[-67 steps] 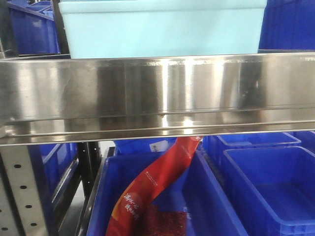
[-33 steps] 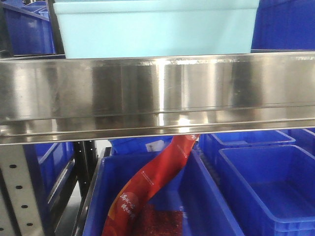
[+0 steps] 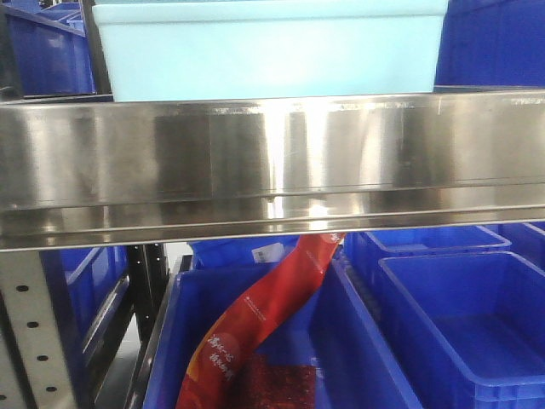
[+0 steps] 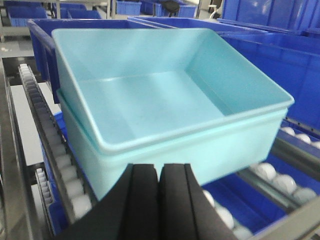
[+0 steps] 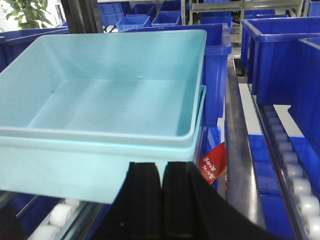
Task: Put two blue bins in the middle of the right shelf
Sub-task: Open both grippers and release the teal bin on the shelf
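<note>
Two nested bins just ahead of both of my grippers.

I saw the two light-blue bins (image 4: pixel 165 100), one nested in the other, resting on the roller track (image 4: pixel 55 165) directly beyond my left gripper (image 4: pixel 159 200), whose jaws were pressed together on nothing. My right gripper (image 5: pixel 162 200) was likewise closed and empty, the near bin wall just past its tips. From the front camera, the bins (image 3: pixel 268 47) sat above the steel shelf lip (image 3: pixel 272 162).

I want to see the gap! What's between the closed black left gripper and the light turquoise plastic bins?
Nothing. In the left wrist view, the left gripper sits right before the stacked light turquoise bins.
</note>
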You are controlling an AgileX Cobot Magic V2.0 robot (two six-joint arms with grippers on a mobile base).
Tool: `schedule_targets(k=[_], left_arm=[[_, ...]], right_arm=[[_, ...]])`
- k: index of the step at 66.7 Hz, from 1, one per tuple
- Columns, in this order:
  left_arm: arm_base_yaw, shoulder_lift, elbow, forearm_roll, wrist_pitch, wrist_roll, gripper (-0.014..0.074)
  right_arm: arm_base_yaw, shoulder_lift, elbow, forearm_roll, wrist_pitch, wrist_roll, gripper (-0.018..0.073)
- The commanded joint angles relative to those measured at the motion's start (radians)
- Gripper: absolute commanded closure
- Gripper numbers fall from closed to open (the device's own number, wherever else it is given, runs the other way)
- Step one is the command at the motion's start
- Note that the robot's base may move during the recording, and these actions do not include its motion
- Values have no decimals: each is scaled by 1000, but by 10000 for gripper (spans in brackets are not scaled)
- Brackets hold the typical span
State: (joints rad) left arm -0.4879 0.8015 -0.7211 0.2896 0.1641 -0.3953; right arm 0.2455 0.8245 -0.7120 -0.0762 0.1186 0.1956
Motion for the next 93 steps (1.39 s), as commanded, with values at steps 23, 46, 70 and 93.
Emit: schedule_targets(k=[23, 46, 70, 93], left_arm=[[-7, -309, 108, 8, -47, 0, 707], [-7, -329, 108, 8, -47, 0, 707], [-7, -329, 108, 8, -47, 0, 707], [-7, -329, 108, 8, -47, 0, 707]], right_arm=[[-4, -274, 65, -4, -22, -7, 724], [-4, -300, 65, -4, -22, -7, 724], [-208, -444, 274, 234, -22, -7, 724], [-342, -633, 702, 233, -22, -7, 724]])
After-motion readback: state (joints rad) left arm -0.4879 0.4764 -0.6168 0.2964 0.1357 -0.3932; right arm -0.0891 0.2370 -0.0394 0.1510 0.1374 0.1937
